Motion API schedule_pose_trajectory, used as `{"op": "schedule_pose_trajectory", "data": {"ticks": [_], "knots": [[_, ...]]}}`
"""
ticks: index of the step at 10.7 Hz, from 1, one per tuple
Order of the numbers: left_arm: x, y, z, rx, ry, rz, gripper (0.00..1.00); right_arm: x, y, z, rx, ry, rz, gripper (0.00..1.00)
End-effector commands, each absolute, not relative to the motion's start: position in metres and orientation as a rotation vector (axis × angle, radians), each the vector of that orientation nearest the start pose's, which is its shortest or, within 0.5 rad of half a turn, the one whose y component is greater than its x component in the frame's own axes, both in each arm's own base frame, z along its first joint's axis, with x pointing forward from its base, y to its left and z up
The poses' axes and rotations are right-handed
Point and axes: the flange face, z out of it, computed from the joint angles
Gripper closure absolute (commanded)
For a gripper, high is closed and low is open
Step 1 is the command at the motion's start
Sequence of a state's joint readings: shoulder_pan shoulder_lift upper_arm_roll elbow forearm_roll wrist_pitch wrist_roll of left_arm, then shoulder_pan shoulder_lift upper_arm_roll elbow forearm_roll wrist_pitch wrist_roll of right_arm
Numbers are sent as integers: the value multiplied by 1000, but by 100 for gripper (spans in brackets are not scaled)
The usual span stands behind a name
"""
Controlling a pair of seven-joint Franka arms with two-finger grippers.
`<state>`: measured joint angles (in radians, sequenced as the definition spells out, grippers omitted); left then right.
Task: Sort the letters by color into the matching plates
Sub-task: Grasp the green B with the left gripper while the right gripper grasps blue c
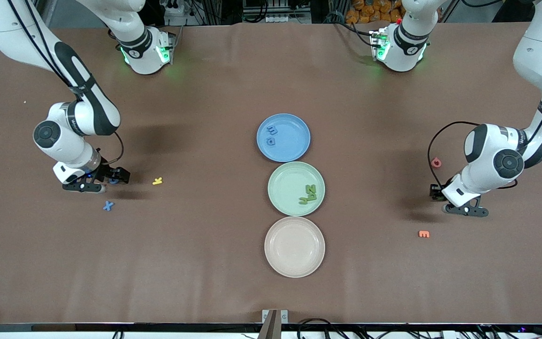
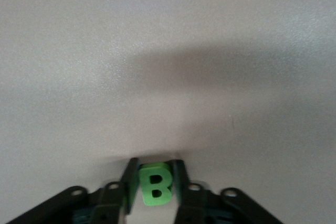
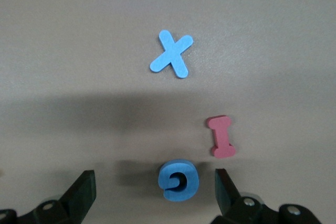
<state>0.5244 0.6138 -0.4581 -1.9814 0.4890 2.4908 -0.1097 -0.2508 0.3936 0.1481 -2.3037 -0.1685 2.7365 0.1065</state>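
Left gripper was closing on a green B; right gripper gaped around a blue letter; blue X remained unsorted.

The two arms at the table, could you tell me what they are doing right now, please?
They sort small letters by colour. The left gripper is down at the table, closing on a green B. The right gripper is low and open around a blue letter lying on the table. The blue plate holds two blue letters, the green plate three green ones. The beige plate is empty.
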Motion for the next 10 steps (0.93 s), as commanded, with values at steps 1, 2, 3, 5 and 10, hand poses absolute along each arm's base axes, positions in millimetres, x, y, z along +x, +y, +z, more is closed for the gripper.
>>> {"op": "schedule_pose_trajectory", "data": {"ticks": [1, 2, 3, 5, 10], "knots": [[596, 42, 177, -3090, 196, 6, 100, 524, -49, 178, -3149, 100, -79, 8], [598, 39, 178, -3092, 182, 0, 100, 521, -48, 177, -3149, 99, -70, 9], [601, 36, 182, -3092, 171, -13, 100, 519, -52, 176, -3150, 111, -65, 11], [609, 18, 196, -3104, 149, -62, 100, 518, -52, 177, -3151, 106, -65, 22], [628, -62, 250, -3163, 50, -221, 100, 517, -55, 175, -3150, 116, -62, 57]]}}
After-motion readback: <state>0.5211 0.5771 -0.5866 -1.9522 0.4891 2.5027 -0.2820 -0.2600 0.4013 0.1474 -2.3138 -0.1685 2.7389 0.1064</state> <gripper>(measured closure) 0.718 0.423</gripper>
